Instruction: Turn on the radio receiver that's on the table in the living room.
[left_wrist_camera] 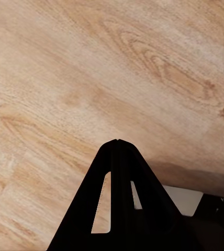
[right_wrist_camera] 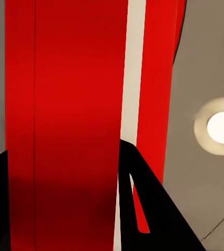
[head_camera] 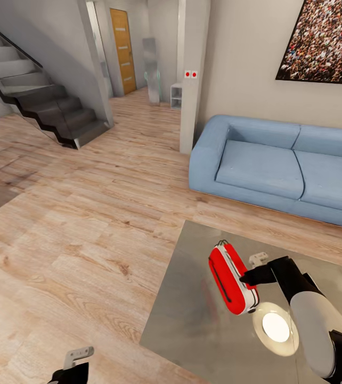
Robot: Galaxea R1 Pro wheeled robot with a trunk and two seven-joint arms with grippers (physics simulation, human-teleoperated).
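Observation:
The bright-red radio receiver [head_camera: 231, 280] is held tilted above the glossy grey coffee table [head_camera: 192, 298], with its white side panel facing my right arm. My right gripper [head_camera: 244, 277] comes in from the right, and its black tip touches the radio's white edge. It is closed on the radio, holding it. In the right wrist view the radio [right_wrist_camera: 70, 104] is very close, and one black finger [right_wrist_camera: 143, 198] lies over its white strip. My left gripper [head_camera: 71, 368] hangs low over the wood floor [left_wrist_camera: 91, 78], left of the table, with its fingers [left_wrist_camera: 117, 172] shut together.
A light-blue sofa [head_camera: 277, 165] stands behind the table. A bright round light reflection [head_camera: 275, 326] shows on the tabletop by my right forearm. Dark stairs [head_camera: 43, 101] rise at the far left. A crowd picture [head_camera: 325, 37] hangs on the beige wall, beyond open wood floor.

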